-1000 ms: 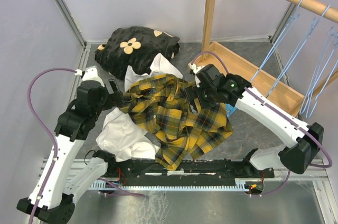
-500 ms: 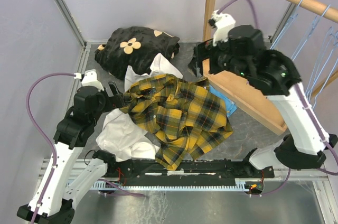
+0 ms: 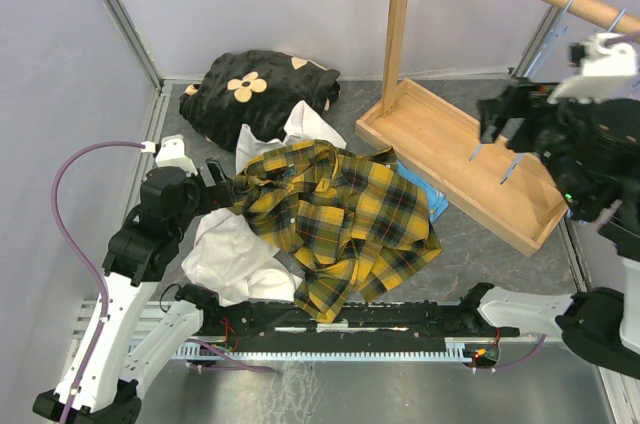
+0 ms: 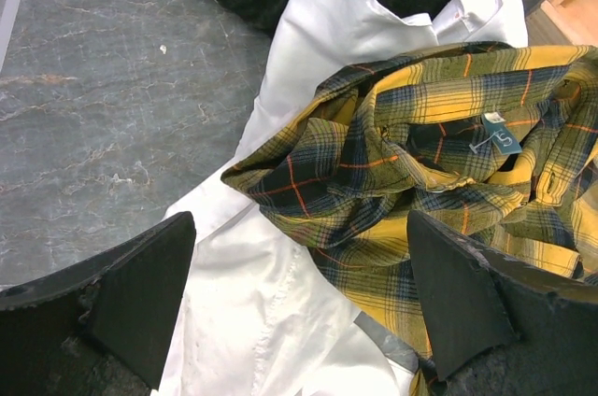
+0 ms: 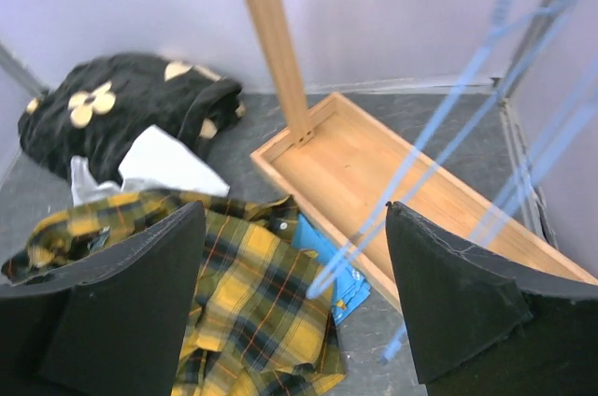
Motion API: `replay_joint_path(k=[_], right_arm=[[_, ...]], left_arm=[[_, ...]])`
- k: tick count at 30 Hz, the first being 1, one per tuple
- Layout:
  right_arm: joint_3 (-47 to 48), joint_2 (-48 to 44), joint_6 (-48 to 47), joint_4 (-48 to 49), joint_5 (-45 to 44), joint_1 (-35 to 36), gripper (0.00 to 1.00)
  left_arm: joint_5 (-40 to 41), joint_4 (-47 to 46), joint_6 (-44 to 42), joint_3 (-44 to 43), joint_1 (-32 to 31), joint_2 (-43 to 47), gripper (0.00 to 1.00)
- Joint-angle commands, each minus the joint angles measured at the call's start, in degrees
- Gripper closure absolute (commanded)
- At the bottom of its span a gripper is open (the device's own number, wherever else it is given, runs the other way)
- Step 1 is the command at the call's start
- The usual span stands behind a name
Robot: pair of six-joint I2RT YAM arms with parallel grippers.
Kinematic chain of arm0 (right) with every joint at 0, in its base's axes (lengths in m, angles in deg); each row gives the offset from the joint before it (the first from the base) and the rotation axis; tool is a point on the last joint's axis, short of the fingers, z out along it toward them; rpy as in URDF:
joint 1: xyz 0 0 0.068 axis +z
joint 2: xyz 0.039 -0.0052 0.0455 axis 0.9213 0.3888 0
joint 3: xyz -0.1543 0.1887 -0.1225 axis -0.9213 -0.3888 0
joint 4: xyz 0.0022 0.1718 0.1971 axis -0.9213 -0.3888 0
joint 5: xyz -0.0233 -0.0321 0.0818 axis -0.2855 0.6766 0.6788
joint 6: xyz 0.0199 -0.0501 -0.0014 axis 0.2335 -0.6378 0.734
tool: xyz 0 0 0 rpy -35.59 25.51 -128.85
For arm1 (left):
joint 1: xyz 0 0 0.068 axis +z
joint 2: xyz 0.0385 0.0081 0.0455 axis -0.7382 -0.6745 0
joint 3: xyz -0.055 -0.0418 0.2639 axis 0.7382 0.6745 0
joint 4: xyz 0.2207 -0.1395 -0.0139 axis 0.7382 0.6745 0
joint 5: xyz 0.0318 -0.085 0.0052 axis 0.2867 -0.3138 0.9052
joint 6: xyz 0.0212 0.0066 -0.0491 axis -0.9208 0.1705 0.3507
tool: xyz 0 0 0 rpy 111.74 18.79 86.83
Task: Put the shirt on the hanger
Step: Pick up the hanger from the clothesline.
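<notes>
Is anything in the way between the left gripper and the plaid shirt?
Nothing visible. The shirt lies uncovered on top of the white garment, directly ahead of the open left gripper.

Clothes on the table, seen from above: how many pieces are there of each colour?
Yellow-and-black plaid shirt: 1
White garment: 1
Black cloth with cream flowers: 1
Blue cloth, mostly hidden under the plaid one: 1
Total: 4
</notes>
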Motion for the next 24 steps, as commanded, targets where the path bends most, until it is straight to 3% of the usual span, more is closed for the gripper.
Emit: replay_joint_path(k=[1, 10, 18, 24], right_arm=[[-1.3, -3.5, 3.4, 1.5, -12.2, 0.1, 0.17], [-2.3, -0.5, 7.2, -3.7, -23.8, 0.1, 0.2], [-5.8, 3.7, 6.9, 0.6, -25.1, -0.8, 0.19], [-7.0, 6.0, 10.2, -0.9, -21.7, -6.9, 0.19]], left_arm=[[-1.2, -3.5, -2.4, 0.4, 0.0, 0.5, 0.0], [-2.4, -4.0, -2.5, 0.5, 0.0, 0.2, 0.01], [-2.8, -4.0, -2.7, 0.6, 0.0, 0.2, 0.03], [-3.4, -4.5, -2.6, 0.9, 0.0, 0.2, 0.04]])
